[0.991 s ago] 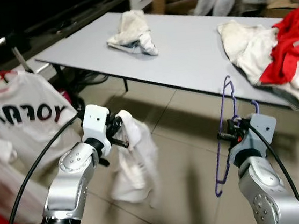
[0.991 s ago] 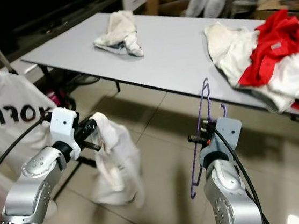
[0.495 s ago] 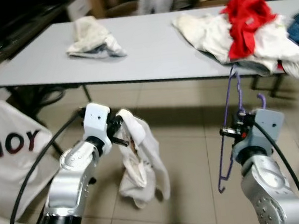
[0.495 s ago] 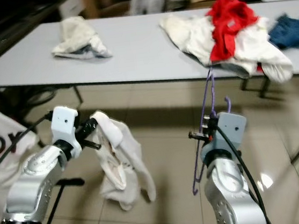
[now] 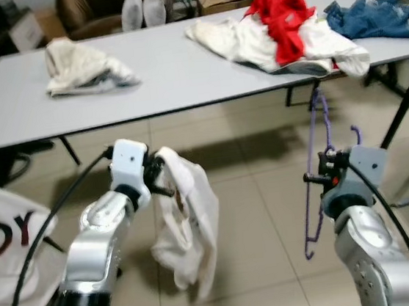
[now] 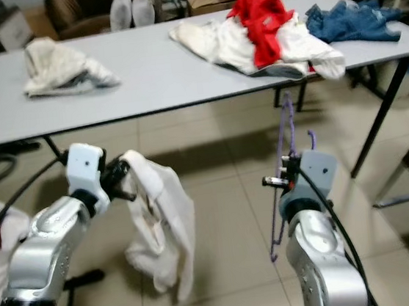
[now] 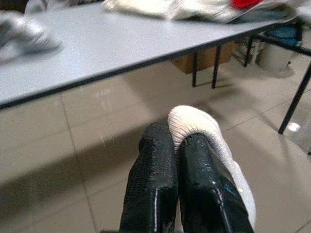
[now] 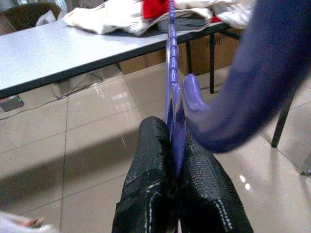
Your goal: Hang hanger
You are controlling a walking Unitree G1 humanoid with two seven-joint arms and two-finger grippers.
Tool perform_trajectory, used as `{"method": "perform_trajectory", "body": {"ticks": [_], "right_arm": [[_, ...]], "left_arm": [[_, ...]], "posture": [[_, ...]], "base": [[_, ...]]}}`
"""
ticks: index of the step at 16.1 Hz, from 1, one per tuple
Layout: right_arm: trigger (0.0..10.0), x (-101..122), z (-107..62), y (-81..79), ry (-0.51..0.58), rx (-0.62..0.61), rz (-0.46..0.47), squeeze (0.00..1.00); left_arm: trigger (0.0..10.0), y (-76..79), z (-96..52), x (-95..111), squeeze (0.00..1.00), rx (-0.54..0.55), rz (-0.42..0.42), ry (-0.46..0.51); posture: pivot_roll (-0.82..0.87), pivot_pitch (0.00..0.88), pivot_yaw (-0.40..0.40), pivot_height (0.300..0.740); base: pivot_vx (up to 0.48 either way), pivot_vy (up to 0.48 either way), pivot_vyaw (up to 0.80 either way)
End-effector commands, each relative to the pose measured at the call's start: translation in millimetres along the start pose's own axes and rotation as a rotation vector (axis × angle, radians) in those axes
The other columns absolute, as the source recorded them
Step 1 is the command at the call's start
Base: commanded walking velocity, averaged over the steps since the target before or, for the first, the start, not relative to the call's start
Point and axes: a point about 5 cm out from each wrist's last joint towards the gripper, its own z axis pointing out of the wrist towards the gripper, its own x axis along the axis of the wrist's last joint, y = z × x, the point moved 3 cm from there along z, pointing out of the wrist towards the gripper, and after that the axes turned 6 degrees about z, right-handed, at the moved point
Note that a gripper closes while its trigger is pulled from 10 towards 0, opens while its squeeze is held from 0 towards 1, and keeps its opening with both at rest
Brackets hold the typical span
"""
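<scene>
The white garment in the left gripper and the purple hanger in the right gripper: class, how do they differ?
The white garment is soft cloth that droops in folds; the purple hanger is a thin rigid frame standing upright. The garment is bulky and white; the hanger is slim and purple. Shared: each is clamped in a shut gripper, left gripper, right gripper, held above the tiled floor, in front of the table.

Ahead, the long grey table (image 5: 181, 74) bars the way, its top taken up by a cream bundle (image 5: 80, 64), a heap of white and red clothes (image 5: 279, 30) and a blue garment (image 5: 377, 16). Bare tabletop lies between the bundle and the heap. Tiled floor (image 5: 259, 213) under and before the table is open, apart from its dark legs (image 5: 405, 100). A printed white shirt (image 5: 3, 235) crowds the left side.
</scene>
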Motion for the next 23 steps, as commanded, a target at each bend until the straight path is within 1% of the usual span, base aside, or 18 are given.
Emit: {"method": "perform_trajectory", "body": {"ticks": [1,2,3,4,5,6,7,8,9,10,12,16,19,23], "right_arm": [[10.0,7,8.5,2.4,0.024,0.038,-0.020,0.00],[10.0,6,10.7,0.7,0.022,0.059,-0.036,0.00],[10.0,3,13.3,-4.6,-0.003,0.099,-0.034,0.00],[10.0,9,17.6,-13.3,0.020,0.153,-0.055,0.00],[10.0,13,18.7,-15.6,0.040,0.166,-0.060,0.00],[10.0,24,19.8,-15.2,0.089,0.149,-0.065,0.00],[10.0,27,19.0,-18.0,0.099,0.167,-0.077,0.00],[10.0,31,16.2,-25.3,0.117,0.224,-0.129,0.00],[10.0,32,15.6,-27.3,0.122,0.241,-0.149,0.00],[10.0,32,15.8,-28.3,0.123,0.250,-0.167,0.00],[10.0,32,16.9,-27.4,0.123,0.247,-0.168,0.00],[10.0,32,17.9,-23.5,0.134,0.221,-0.139,0.00],[10.0,30,13.0,-15.7,0.138,0.189,-0.129,0.00],[10.0,31,10.7,-14.3,0.145,0.183,-0.128,0.00]], "left_arm": [[10.0,-5.0,-2.9,6,0.00,0.045,-0.011,0.033],[10.0,-5.9,-4.3,7,0.00,0.052,-0.022,0.043],[10.0,-8.2,-5.8,9,0.00,0.068,-0.027,0.062],[10.0,-14.3,-5.2,14,0.00,0.112,-0.044,0.098],[10.0,-16.6,-4.4,16,0.00,0.127,-0.045,0.110],[10.0,-18.3,-1.8,18,0.00,0.132,-0.070,0.119],[10.0,-18.6,-0.7,18,0.00,0.136,-0.080,0.119],[10.0,-16.4,2.0,19,0.00,0.138,-0.094,0.128],[10.0,-15.4,2.9,20,0.00,0.137,-0.099,0.132],[10.0,-13.5,4.4,22,0.00,0.133,-0.100,0.139],[10.0,-9.7,7.6,25,0.00,0.120,-0.089,0.150],[10.0,-4.4,10.0,27,0.00,0.088,-0.081,0.161],[10.0,6.0,17.3,30,0.00,0.040,-0.080,0.168],[10.0,7.6,20.3,31,0.00,0.031,-0.091,0.176]], "posture": [[-0.13,0.000,0.038,0.740],[-0.13,0.000,0.038,0.740],[-0.13,0.000,0.034,0.740],[-0.14,0.000,0.025,0.740],[-0.14,0.000,0.025,0.740],[-0.16,0.000,0.020,0.740],[-0.17,0.000,0.014,0.740],[-0.18,0.000,0.010,0.740],[-0.18,0.000,0.009,0.740],[-0.18,0.000,0.007,0.740],[-0.17,0.000,-0.002,0.740],[-0.17,0.000,0.006,0.740],[-0.19,0.000,0.026,0.740],[-0.20,0.000,0.029,0.740]], "base": [[0.000,0.000,0.00],[0.000,0.000,0.00],[0.000,0.000,0.00],[0.000,0.000,0.00],[0.000,0.000,0.00],[0.000,0.000,0.00],[0.000,0.000,0.00],[0.285,0.000,0.00],[0.285,0.000,0.00],[0.315,0.000,0.79],[0.321,0.000,0.79],[0.320,0.000,0.00],[0.319,0.000,0.00],[0.322,0.000,0.00]]}}
